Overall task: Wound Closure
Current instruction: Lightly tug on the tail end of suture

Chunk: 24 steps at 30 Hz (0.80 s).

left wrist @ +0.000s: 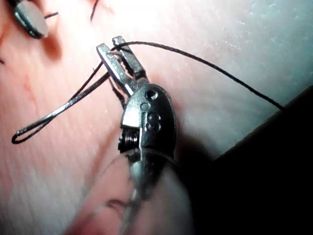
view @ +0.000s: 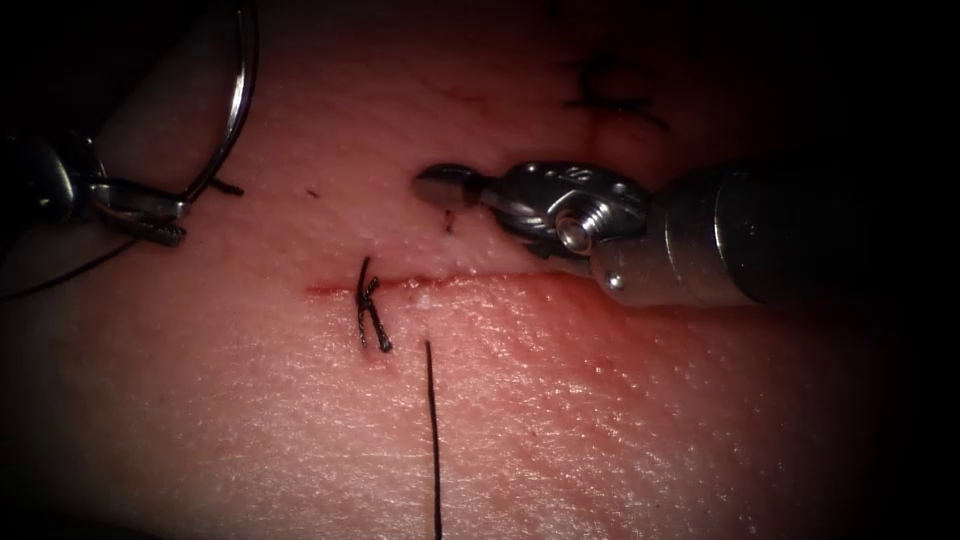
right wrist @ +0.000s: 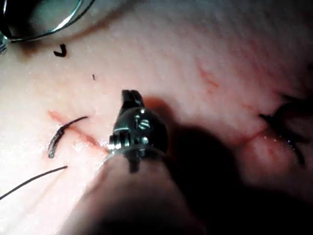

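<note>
The left tool (view: 165, 222) has its jaws clenched on the needle (view: 232, 110), gripping it close to one end of the curve; the rest of the steel arc sweeps up and away from the jaws, clear of the tissue (view: 600, 420) and not in it anywhere. In the left wrist view the same tool (left wrist: 115, 51) also has thread (left wrist: 205, 63) running off from its tip, trailing out past the edge of the tissue.

The right tool (view: 445, 187) sits just above the cut (view: 400, 284), its tip hovering over the skin on the far side of that line. Its jaws look closed on the thread that comes out of the skin on the far side of the cut, though in its own wrist view the tool (right wrist: 131, 96) shows no needle or thread in its grasp.

Across the cut itself lies a tied stitch (view: 370, 315) with short ends poking out. Just right of it, a loose strand of thread (view: 433, 440) comes out of the skin on the near side of the cut and runs straight down. Red fluid (view: 520, 290) stains the cut line. A second dark stitch (view: 605, 95) sits well beyond the cut, behind the right tool.
</note>
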Each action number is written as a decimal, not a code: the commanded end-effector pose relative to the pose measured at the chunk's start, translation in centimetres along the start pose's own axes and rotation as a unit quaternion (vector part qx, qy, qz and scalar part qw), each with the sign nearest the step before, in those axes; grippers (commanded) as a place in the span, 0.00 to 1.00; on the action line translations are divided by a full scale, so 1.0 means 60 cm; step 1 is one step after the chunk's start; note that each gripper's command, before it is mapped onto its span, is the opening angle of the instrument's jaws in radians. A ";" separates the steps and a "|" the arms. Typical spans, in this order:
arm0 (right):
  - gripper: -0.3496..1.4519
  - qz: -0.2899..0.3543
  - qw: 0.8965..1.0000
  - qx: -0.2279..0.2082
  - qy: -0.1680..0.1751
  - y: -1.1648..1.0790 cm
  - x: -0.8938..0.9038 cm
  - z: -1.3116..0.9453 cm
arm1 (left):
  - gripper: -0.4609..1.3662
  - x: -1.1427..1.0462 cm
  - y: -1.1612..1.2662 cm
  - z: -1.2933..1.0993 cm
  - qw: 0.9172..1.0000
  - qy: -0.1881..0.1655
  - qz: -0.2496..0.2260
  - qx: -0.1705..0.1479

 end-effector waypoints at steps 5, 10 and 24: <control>0.00 -0.003 0.999 -0.014 0.032 -0.0002 0.0033 -0.0009 | 0.06 -0.0019 0.0006 0.0002 1.000 -0.001 -0.006 -0.001; 0.00 -0.001 0.999 -0.014 0.039 -0.0003 0.0047 -0.0013 | 0.06 -0.0018 0.0006 0.0001 1.000 -0.002 -0.006 -0.001; 0.00 -0.004 0.999 -0.012 0.046 -0.0005 0.0062 -0.0021 | 0.06 -0.0018 0.0007 0.0000 1.000 -0.001 -0.009 0.000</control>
